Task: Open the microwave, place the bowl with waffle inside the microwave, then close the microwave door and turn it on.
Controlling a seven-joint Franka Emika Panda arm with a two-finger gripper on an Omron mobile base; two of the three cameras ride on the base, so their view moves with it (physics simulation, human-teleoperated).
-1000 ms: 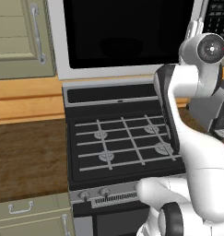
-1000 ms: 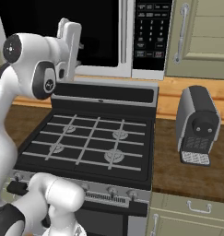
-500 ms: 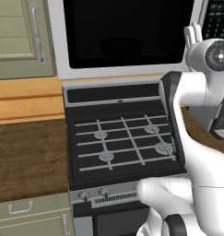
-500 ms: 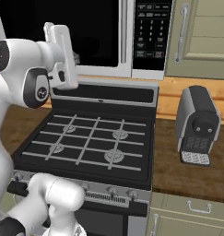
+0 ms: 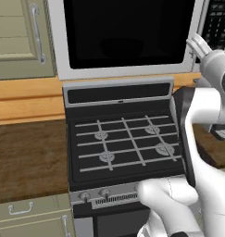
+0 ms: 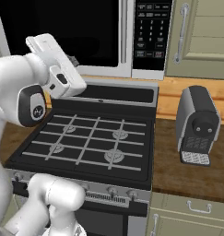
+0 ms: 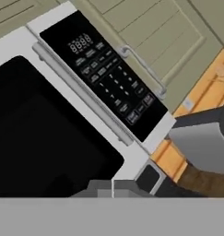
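Keypad (image 7: 104, 78) is what the next move seems to turn on, judging by the tool; gripper (image 7: 112, 186) has its two tips pressed together with nothing between them (a poking shape, not a grasping one). Microwave (image 5: 128, 69) hangs above the stove (image 5: 125, 141), its door (image 7: 39, 138) flush with the frame, so the door looks closed; whether the bowl sits behind the dark glass cannot be told. In the hand view the keypad lies ahead of the tips and off to the upper side, beyond the handle (image 7: 81, 92); the handle runs as a long bar between glass and keypad, upright in the room, slanted here because the hand is rolled. From the right base view the hand (image 6: 51, 55) hangs in front of the lower part of the glass, left of the handle and well left of the keypad (image 6: 152, 32); so the buttons lie to the robot's right and somewhat higher. If the step in hand is switching on, the tips must cross the handle without catching it; the buttons are small and close-set, so a slight miss could press the wrong one.
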